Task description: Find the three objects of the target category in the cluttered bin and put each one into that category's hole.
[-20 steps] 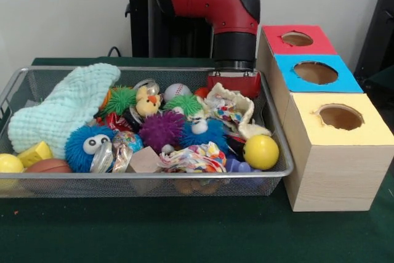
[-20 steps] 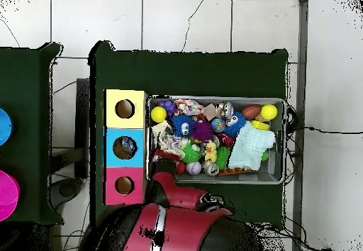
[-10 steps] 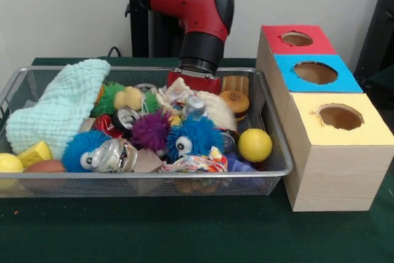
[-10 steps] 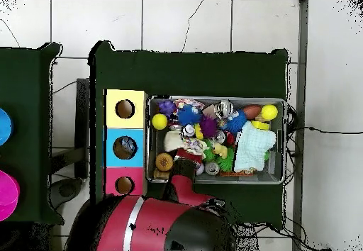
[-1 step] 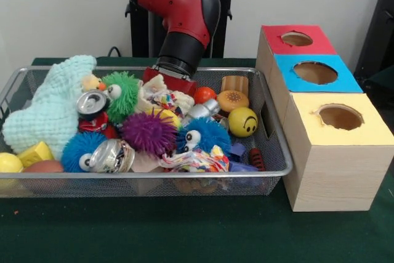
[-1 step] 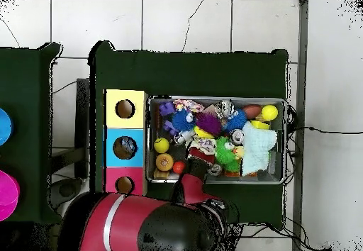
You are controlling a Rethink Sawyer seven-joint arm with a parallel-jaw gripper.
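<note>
- Far left end of the wire bin [image 5: 184, 175]: one pale green towel [image 5: 52, 112] heaped against the bin's left wall. In front of it, at the bin's front-left corner, sit one plain yellow ball [image 5: 9, 163], one yellow block [image 5: 36, 152] and one brown ball [image 5: 46, 166].
- Left-middle of the bin: I count two crushed cans for sure, one [image 5: 91, 101] up by the towel and one [image 5: 114, 154] at the front rim.
- Fuzzy balls across the bin's middle: four in total. Two are blue [image 5: 77, 147] [image 5: 206, 135], one is green [image 5: 123, 93] and one is purple [image 5: 149, 132].
- The gripper [image 5: 167, 84] is down at the bin's back-middle, buried in a floral cloth [image 5: 163, 98]. Honestly can't tell if it's open or has anything.
- The category isn't named, so this is a guess. The food-looking stuff sits at the bin's right end: one red ball [image 5: 204, 95], one burger [image 5: 233, 100] and one brown wooden piece [image 5: 234, 83] at the back wall. All three lie on the gripper's box side. The red ball is closest and the burger is squat with no real long axis.
- One smiley ball [image 5: 243, 121] sits just in front of the burger.
- Right of the bin on the tabletop: one box with three holes, red [image 5: 297, 39] at the back, blue [image 5: 315, 72] in the middle and yellow [image 5: 340, 117] in front.
</note>
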